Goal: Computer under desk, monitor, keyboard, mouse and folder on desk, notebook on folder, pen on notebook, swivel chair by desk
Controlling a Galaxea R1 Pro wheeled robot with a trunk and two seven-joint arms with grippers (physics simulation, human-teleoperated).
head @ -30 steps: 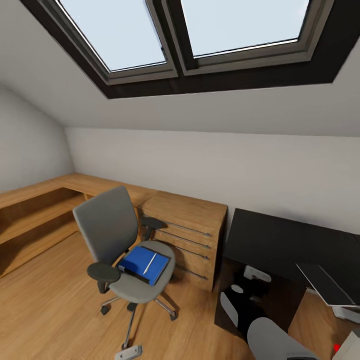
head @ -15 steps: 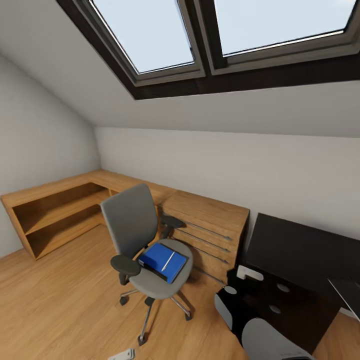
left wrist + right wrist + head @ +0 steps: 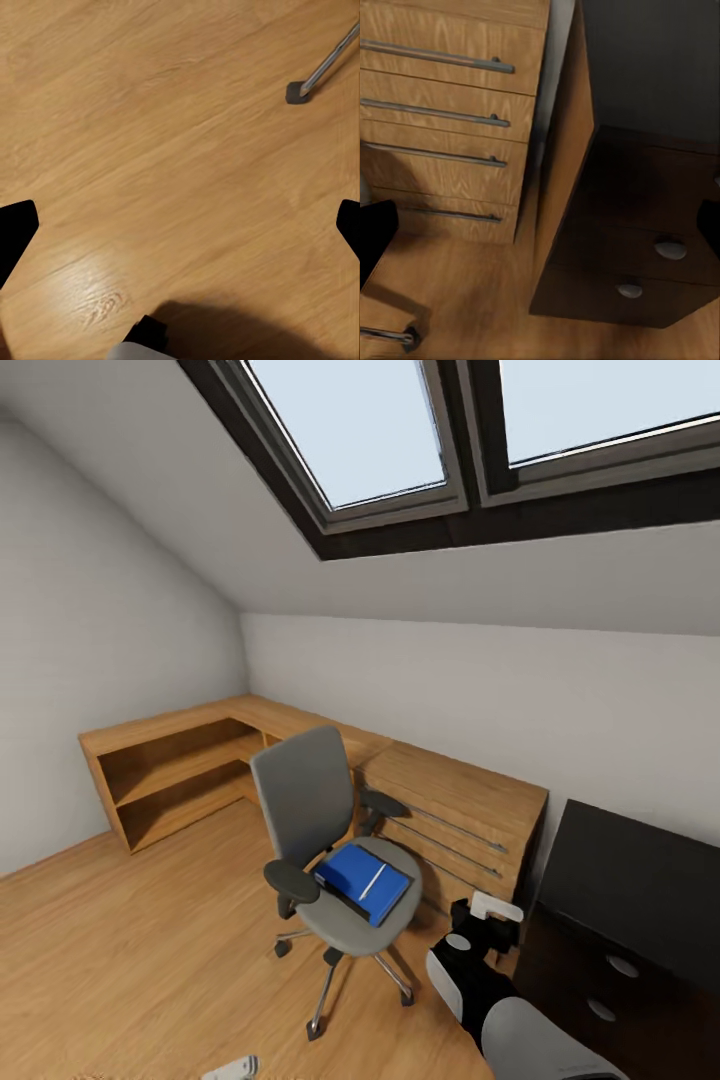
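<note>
The chair (image 3: 335, 860) stands on the wood floor (image 3: 120, 960) near the middle of the head view, well apart from the black worktop (image 3: 640, 880) at about 4 o'clock. Its back faces 10 o'clock and its seat opens toward the robot, so whatever lies on it is open to a reach from this side.

The folder (image 3: 362, 880) lies flat on the seat, with the pen (image 3: 372, 881) resting on top along its length. A dark slab at the folder's near edge may be the notebook, but I cannot tell for sure. The folder sits here because it has not yet been carried to the worktop; that move is a likely next step.

The right arm (image 3: 480, 980) is tucked low at 5 o'clock, between chair and drawer unit (image 3: 637, 255), a carrying pose for travel. In its wrist view the right hand's (image 3: 540, 225) fingers stand wide apart, holding nothing, looking at the wooden chest (image 3: 442, 112) and the knobs. The left hand (image 3: 180, 225) is likewise spread and holds nothing, facing bare floor near one chair leg (image 3: 322, 67).
</note>
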